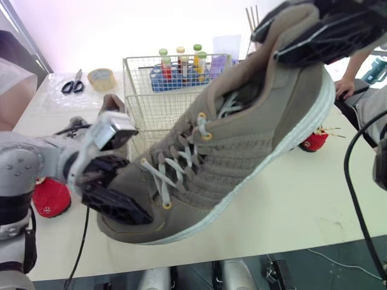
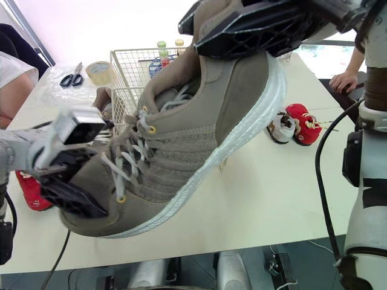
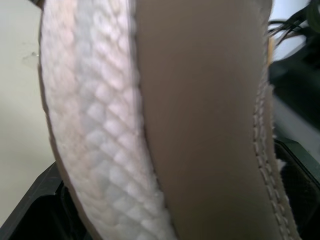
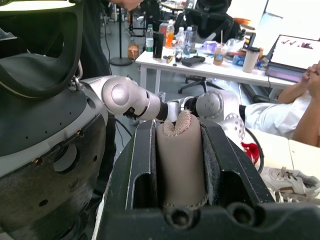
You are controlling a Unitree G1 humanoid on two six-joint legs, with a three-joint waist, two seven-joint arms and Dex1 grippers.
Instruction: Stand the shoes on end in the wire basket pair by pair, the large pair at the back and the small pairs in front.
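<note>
operator: where's the shoe right now?
spotter: you've got the large taupe shoe up in the air between both grippers. your left gripper is closed on the toe, and your right gripper is clamped across the heel, which is squeezed tight between its fingers
operator: and the step?
spotter: i'd call it passing 1 of the large pair from your right gripper to your left. the wire basket sits just beyond your left fingertips, behind the shoe. next you'll need to tip it on end and lower it at the back of the basket, then release. the small red shoes lie on the table below your right fingers, not yet packed. mind the laces snagging the wire
</note>
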